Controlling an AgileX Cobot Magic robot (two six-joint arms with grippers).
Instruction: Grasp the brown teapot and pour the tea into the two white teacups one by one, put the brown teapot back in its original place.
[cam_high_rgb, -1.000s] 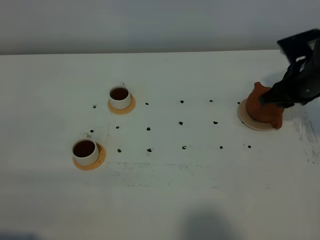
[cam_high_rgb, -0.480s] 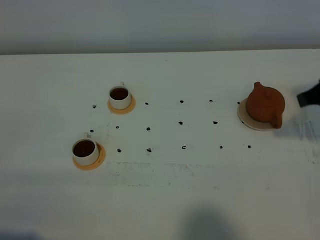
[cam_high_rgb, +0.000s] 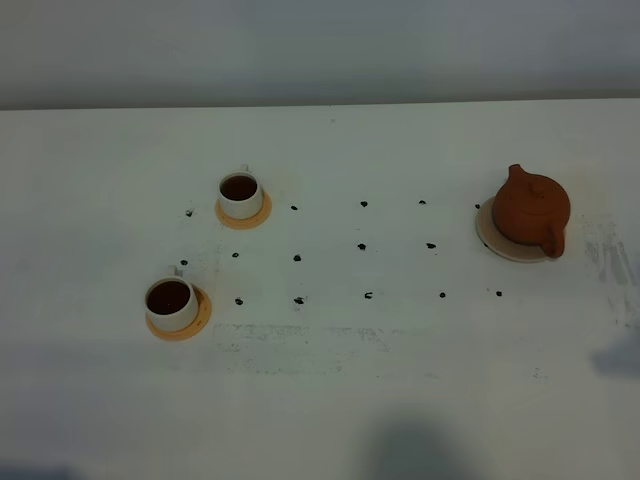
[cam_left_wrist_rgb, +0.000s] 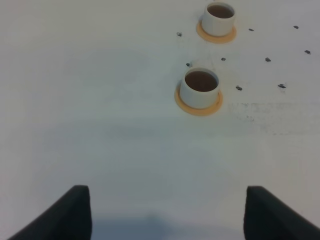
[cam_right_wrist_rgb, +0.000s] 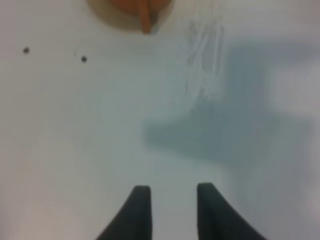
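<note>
Overhead, the white tabletop (cam_high_rgb: 400, 400) carries the brown teapot (cam_high_rgb: 530, 210) upright on its pale beige round coaster (cam_high_rgb: 487, 238), at the right side of the scene; spout and loop handle project from opposite sides of the body, and the knobbed lid is seated. No arm appears in this high view. Well apart from the teapot, at the left, stand the two white teacups: the far teacup (cam_high_rgb: 240, 194) and the near teacup (cam_high_rgb: 171, 302), each on its own orange saucer (cam_high_rgb: 198, 318) and each holding dark liquid. Small black marks (cam_high_rgb: 362, 246) dot the surface in rows between cups and pot.

The left end effector (cam_left_wrist_rgb: 165, 212) hangs above bare tabletop with its two dark fingers (cam_left_wrist_rgb: 70, 212) spread wide and nothing between them; both filled cups lie ahead of it in its wrist view. The right end effector (cam_right_wrist_rgb: 170, 212) is likewise empty (its fingers (cam_right_wrist_rgb: 137, 210) stand close together with a narrow gap, grasping nothing) and sits clear of the teapot, of which only a blurred orange-brown edge (cam_right_wrist_rgb: 145, 15) shows at the frame border.
</note>
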